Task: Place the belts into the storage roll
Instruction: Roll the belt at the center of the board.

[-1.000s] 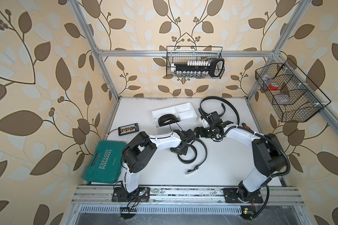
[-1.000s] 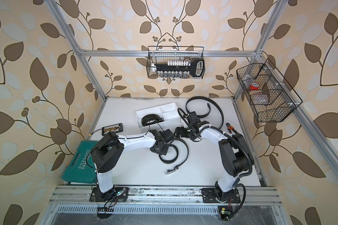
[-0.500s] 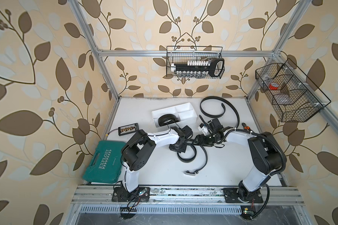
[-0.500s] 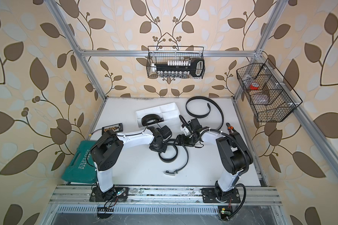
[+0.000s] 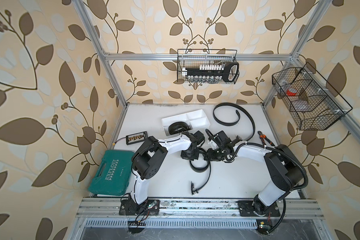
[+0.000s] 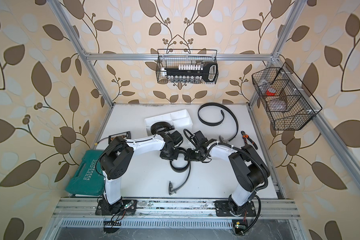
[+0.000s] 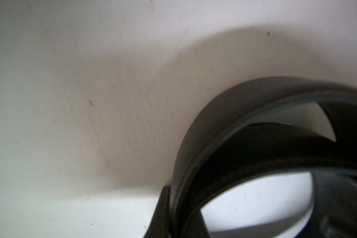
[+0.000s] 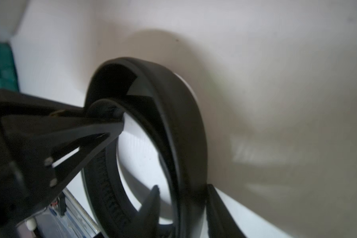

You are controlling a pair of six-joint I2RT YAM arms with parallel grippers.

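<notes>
Right arm has swung fwd from beside the storage roll [image 5: 196, 122] to mid-tabletop [image 5: 227, 182]. Its right claw [image 8: 182, 186] has narrowed and now straddles the wall of the half-coiled belt [image 5: 199, 170], one tip inside the ring, one outside. Can't tell if it's biting yet: a sliver of gap shows on the inner side. Left claw [image 8: 111, 123] has barely shifted and is pinched together on that belt's inner end, per right wrist view. Belt's tail runs toward the robot w/ buckle [image 5: 193, 188] lying on the tabletop, so the coil isn't finished.

Progress, my read: approx 1 of 3 done. Coiled belt [image 5: 170, 130] sits in the roll, at the end nearest the left arm. Belt no. 2 is the one being worked. Loose belt [image 5: 224, 124] lies uncoiled at the back, beside the roll. Left to do: wind in the tail, get the coil into a free compartment, then same for the back one.
</notes>
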